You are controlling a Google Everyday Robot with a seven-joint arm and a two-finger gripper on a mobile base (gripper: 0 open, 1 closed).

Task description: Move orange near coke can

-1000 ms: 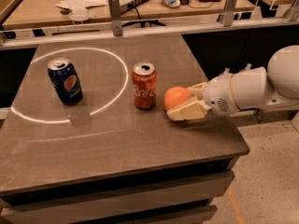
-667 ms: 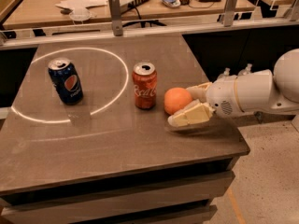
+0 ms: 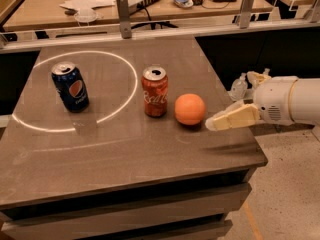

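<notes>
One round, smooth orange fruit (image 3: 190, 109) sits on the grey-brown table (image 3: 125, 149), just beside the red aluminium coke can (image 3: 154, 91) but not touching it. Your white gripper (image 3: 231, 103) hangs just right of it, cream fingers (image 3: 232, 119) spread, holding nothing. I'd guess it's lightish and firm with slick skin, and rolls if nudged. If you grab it, pinch across the widest middle.

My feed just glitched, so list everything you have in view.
Table: 1, grey-brown, centre.
White ring: 1, white, on the tabletop.
Pepsi can: 1, dark blue, upright inside the White ring, left.
Coke can: 1, red, upright, mid-table.
Orange: 1, orange, just right of the Coke can.
Desk: 1, tan, cluttered, behind.
Arm: 1, white, right edge.
Pincer: 1, cream, open, right of the Orange, not touching.
</notes>
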